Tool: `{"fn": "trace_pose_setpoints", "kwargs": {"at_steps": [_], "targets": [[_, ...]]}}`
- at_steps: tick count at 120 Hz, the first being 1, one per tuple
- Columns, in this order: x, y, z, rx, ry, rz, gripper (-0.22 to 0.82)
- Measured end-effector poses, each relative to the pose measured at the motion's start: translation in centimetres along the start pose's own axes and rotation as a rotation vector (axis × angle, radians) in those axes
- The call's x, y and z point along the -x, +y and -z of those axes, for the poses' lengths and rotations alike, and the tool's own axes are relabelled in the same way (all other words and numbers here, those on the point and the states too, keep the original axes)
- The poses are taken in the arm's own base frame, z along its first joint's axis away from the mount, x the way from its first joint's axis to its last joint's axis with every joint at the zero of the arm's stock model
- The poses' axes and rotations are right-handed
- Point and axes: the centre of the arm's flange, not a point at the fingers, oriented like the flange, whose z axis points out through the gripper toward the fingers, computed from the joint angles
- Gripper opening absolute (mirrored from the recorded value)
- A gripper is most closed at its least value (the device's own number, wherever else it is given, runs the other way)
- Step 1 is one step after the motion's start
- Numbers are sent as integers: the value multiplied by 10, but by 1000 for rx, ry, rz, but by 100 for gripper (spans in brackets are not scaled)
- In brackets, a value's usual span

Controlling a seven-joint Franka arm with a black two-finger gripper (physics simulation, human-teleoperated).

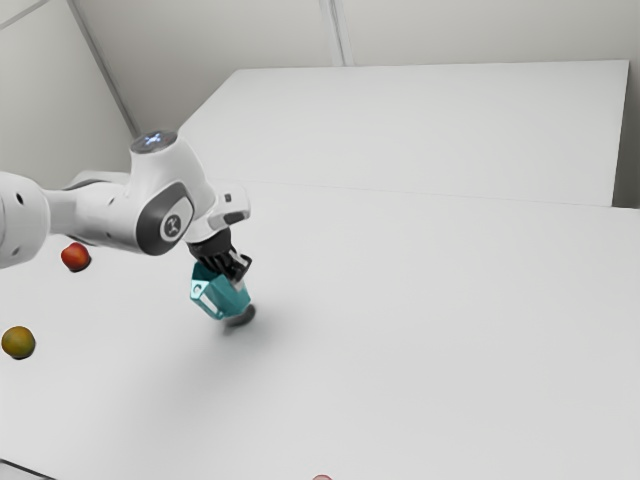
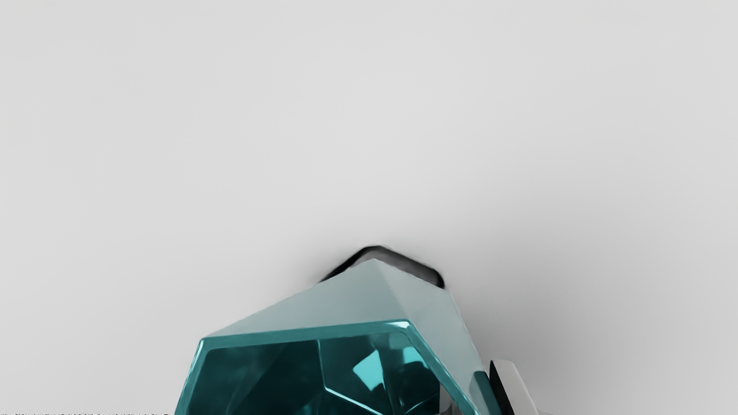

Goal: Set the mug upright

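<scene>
The teal faceted mug (image 1: 219, 293) is tilted below the hand in the exterior view, above a dark patch of shadow. My gripper (image 1: 238, 273) reaches down to its upper side on the exterior view's right. In the wrist view the mug (image 2: 323, 314) has its open mouth toward the camera. There my gripper (image 2: 474, 399) is shut on the mug's wall, one finger (image 2: 514, 387) outside it and a grey part of the other just visible inside the rim. The mug's lower portion is cut off by the picture's edge, and its contact with the table is unclear.
On the white table (image 1: 430, 330), a red round fruit (image 1: 76, 257) and an olive-yellow ball (image 1: 18, 342) lie at the exterior view's left. A small pinkish object (image 1: 322, 477) peeks in at the bottom edge. A raised white panel (image 1: 410, 130) stands behind.
</scene>
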Motion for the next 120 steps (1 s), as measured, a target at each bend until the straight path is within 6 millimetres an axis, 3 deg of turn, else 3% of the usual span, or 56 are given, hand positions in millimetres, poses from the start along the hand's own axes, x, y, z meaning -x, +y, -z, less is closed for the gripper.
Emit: {"fn": "trace_pose_setpoints", "kwargs": {"at_steps": [81,120], "targets": [[0,2,-25,11,-32,63,-17],[-2,9,-18,11,-16,43,14]]}}
